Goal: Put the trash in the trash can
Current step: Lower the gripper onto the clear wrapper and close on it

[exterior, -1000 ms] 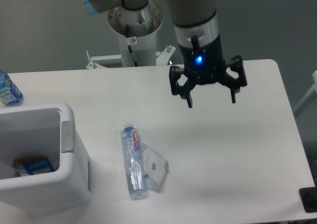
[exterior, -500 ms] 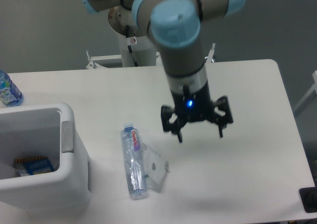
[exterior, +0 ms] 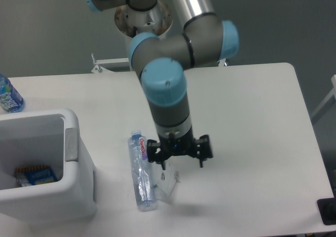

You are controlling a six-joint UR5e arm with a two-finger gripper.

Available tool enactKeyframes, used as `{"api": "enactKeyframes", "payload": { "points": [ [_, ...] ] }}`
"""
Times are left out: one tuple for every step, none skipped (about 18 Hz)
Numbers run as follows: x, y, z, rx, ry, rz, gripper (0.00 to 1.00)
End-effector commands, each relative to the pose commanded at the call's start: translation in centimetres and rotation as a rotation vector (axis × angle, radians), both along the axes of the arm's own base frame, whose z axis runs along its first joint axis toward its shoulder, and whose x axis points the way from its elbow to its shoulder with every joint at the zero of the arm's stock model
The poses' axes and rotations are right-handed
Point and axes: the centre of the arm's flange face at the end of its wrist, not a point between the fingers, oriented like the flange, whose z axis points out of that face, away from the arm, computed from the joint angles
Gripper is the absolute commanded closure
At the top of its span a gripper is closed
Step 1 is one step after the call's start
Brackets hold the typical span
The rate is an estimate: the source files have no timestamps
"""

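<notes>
Your gripper (exterior: 180, 160) hangs at lower centre of the frame with its jaws spread wide and nothing between them, and the thing to watch is what lies just below and to its left. The crumpled paper wrapper (exterior: 165, 182) sits almost directly under the left fingertip, while the crushed bottle (exterior: 142, 171) lies a little further left, its long axis running nearly top to bottom of the frame (cap toward the top). Neither fingertip touches the wrapper yet. Both pieces rest on the table (exterior: 252, 121), with the trash can (exterior: 73, 195) at the lower left edge, near the bottle but apart.
</notes>
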Motion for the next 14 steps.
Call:
{"api": "enactKeyframes", "payload": {
  "points": [
    [0.4,0.2,-0.4,0.005,-0.017,-0.005,0.00],
    [0.6,0.2,-1.4,0.000,-0.038,-0.004,0.00],
    [0.8,0.2,-2.3,-0.009,-0.051,-0.004,0.00],
    [0.9,0.2,-2.8,-0.015,-0.056,-0.007,0.00],
    [1.0,0.4,-3.4,-0.021,-0.063,-0.009,0.00],
    [1.2,0.6,-3.8,-0.026,-0.067,-0.013,0.00],
    [1.2,0.7,-4.2,-0.028,-0.074,-0.014,0.00],
    [1.2,0.9,-4.8,-0.032,-0.081,-0.015,0.00],
    [1.2,1.0,-5.3,-0.038,-0.086,-0.014,0.00],
    [1.1,1.1,-5.9,-0.043,-0.091,-0.013,0.00],
    [0.9,1.2,-6.4,-0.040,-0.086,-0.013,0.00],
    [0.7,1.5,-7.0,-0.030,-0.076,-0.012,0.00],
    [0.4,1.7,-7.4,-0.022,-0.064,-0.003,0.00],
    [0.3,1.8,-7.8,-0.024,-0.062,0.010,0.00]
  ]
}}
